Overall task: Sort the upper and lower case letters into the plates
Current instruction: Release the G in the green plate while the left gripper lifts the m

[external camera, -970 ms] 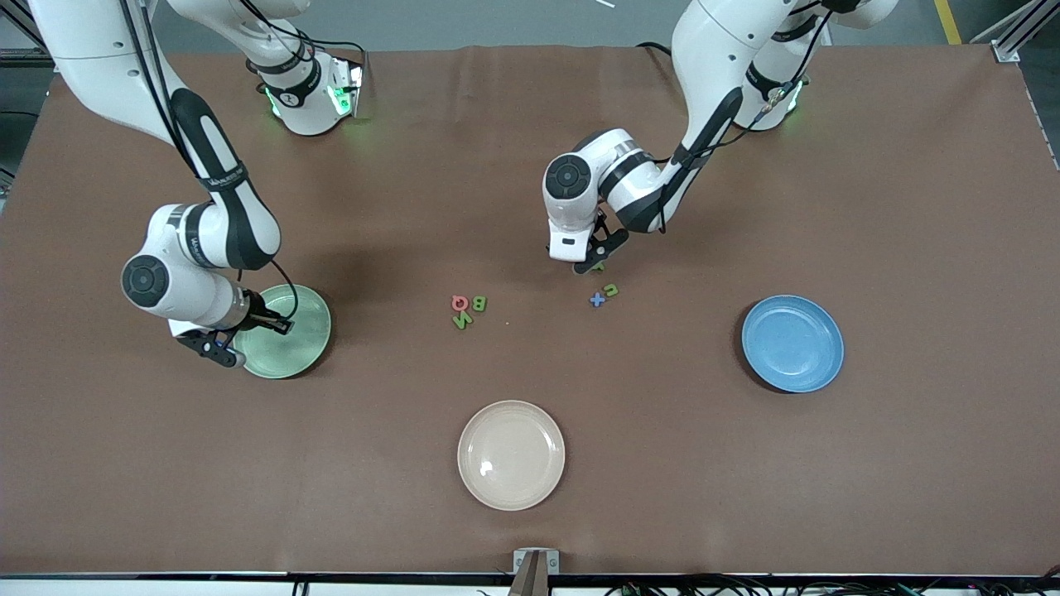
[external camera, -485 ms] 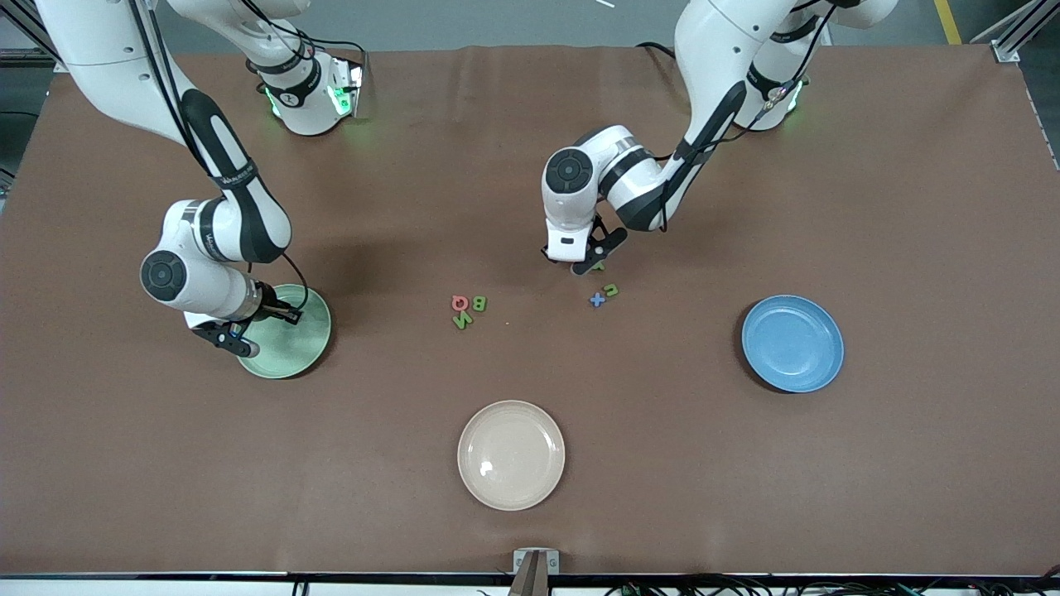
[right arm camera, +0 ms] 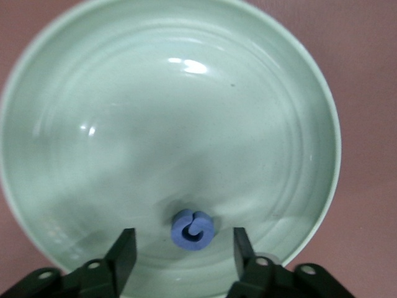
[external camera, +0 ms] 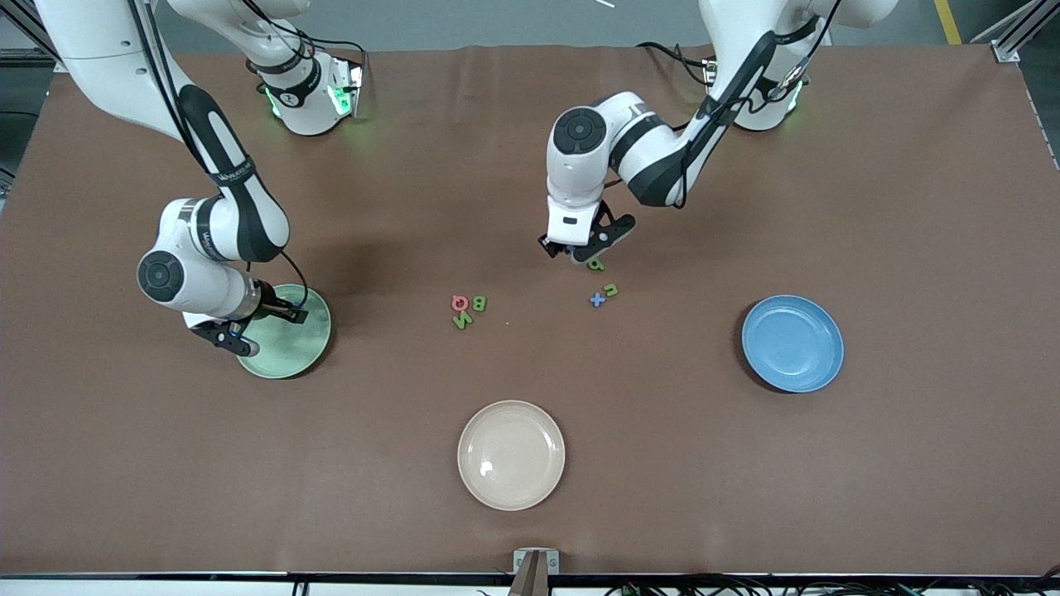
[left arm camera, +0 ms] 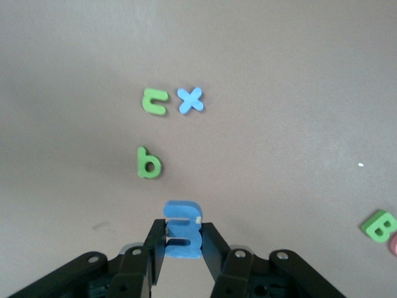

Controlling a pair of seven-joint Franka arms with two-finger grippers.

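Brown, matte tabletop [external camera: 828, 165], faintly creased near the robot bases

Three round, shallow, glossy plates with raised rims: pale mint green plate [external camera: 300, 352] toward the right arm's end, medium blue plate [external camera: 792, 343] toward the left arm's end, cream-beige plate [external camera: 511, 454] between them and nearest the front camera

Right gripper [right arm camera: 184, 251] low over the mint green plate [right arm camera: 173, 112], fingers spread apart and gripping nothing; small blue letter [right arm camera: 192, 229], thick and rounded like a curled C or G, lying flat in the plate between the two open fingers, touching neither; in the front view hidden by the gripper [external camera: 248, 327]

Left gripper [left arm camera: 183, 245] over the bare middle of the table, clenched on a chunky blue block letter [left arm camera: 183, 238], long axis pointing away from the wrist; lower part pinched between the pads, exact character hard to make out. In the front view, left gripper [external camera: 584, 248] above the loose letters

Flat on the cloth by it: green lowercase b [left arm camera: 149, 162], green lowercase n (or u) and blue x [left arm camera: 191, 100] just beside each other

Nearer the table's middle, a tight cluster: green B [external camera: 479, 304], a pink-red round letter [external camera: 460, 303] and a green angular one [external camera: 462, 319], too small to read surely
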